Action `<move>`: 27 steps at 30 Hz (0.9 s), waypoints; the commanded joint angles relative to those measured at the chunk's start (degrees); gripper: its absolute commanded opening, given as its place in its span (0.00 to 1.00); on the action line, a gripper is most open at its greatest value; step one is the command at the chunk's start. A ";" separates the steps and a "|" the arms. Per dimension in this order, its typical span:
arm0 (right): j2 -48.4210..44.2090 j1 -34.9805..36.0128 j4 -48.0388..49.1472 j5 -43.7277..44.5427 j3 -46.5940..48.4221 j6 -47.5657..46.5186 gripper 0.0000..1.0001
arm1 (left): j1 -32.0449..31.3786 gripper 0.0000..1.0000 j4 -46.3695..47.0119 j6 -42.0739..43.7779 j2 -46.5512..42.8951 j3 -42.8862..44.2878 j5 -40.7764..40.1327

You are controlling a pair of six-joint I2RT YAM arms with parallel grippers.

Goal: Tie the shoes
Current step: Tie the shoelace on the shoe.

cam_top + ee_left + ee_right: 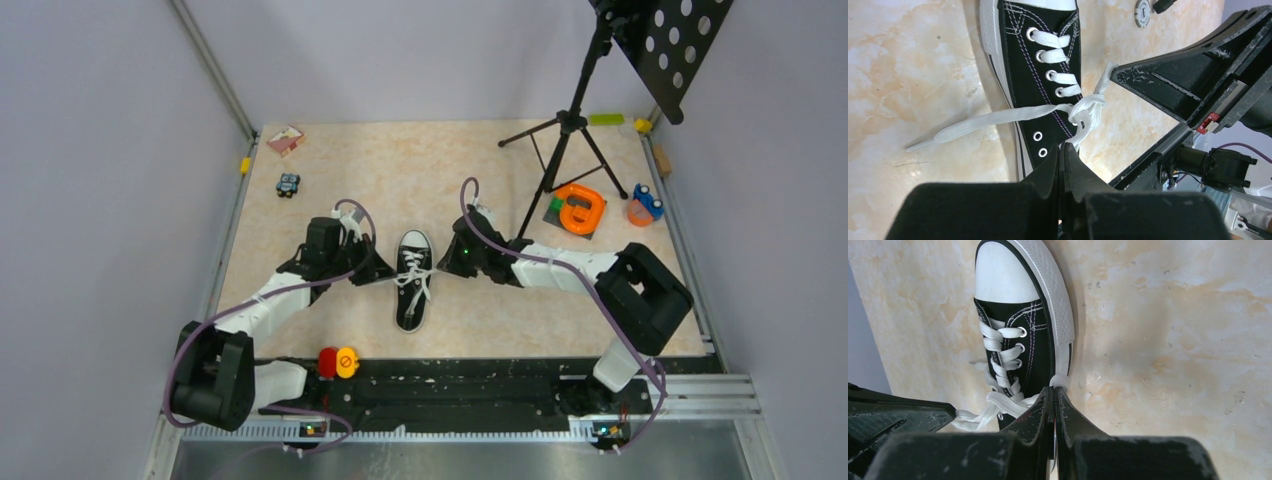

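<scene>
Where the surface (500,320) ends at its near edge, a red and yellow button (338,362) sits at 7 o'clock of the sneaker (413,280). The left gripper (1063,146) is closed, pinching a strand of the white laces (998,117) at the sneaker's 9 o'clock side. The right gripper (1054,390) is closed on another strand at 3 o'clock. The sneaker lies mid-surface, toe cap (1000,277) toward 12 o'clock. A black tripod (568,122) stands at 2 o'clock.

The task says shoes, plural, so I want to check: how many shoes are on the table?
1: a black sneaker in the middle of the table, toe toward the far edge. No second shoe shows in any view.
</scene>
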 commanded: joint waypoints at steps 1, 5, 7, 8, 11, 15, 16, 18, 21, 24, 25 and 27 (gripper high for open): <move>-2.76 -0.64 1.14 1.55 -0.57 0.62 0.00 | -0.24 0.00 0.00 0.43 -0.67 0.52 -3.00; -2.83 -0.75 1.47 1.55 -0.77 0.64 0.00 | -0.25 0.00 -0.43 0.80 -1.65 0.30 -4.03; -2.80 -0.75 1.68 1.55 -0.84 0.70 0.00 | -0.24 0.00 -0.86 1.16 -1.18 0.59 -3.98; -2.85 -0.74 1.70 1.60 -0.84 0.72 0.00 | -0.25 0.00 -0.88 1.26 -0.93 0.72 -3.86; -2.85 -0.76 1.83 1.69 -0.85 0.75 0.00 | -0.20 0.00 -1.11 1.26 -0.48 0.78 -3.65; -2.90 -0.78 2.00 1.55 -1.17 0.76 0.00 | -0.25 0.00 -2.36 1.02 -1.25 0.40 -5.95; -2.89 -0.81 2.04 1.55 -1.19 0.75 0.00 | -0.25 0.00 -2.68 0.97 -1.39 0.36 -6.46; -2.81 -0.84 2.09 1.44 -1.20 0.70 0.00 | -0.25 0.00 -3.24 0.98 -1.67 0.44 -7.20; -2.72 -0.77 2.03 1.43 -1.24 0.70 0.00 | -0.25 0.00 -3.68 0.84 -2.34 0.62 -8.48; -2.73 -0.84 2.04 1.54 -1.41 0.74 0.00 | -0.25 0.00 -3.84 0.88 -2.80 1.00 -9.38; -2.64 -0.83 2.05 1.58 -1.52 0.80 0.00 | -0.25 0.00 -4.14 1.23 -2.76 1.33 -9.66; -2.63 -0.83 2.07 1.55 -1.61 0.82 0.00 | -0.17 0.00 -5.85 2.40 -2.93 2.21 -10.24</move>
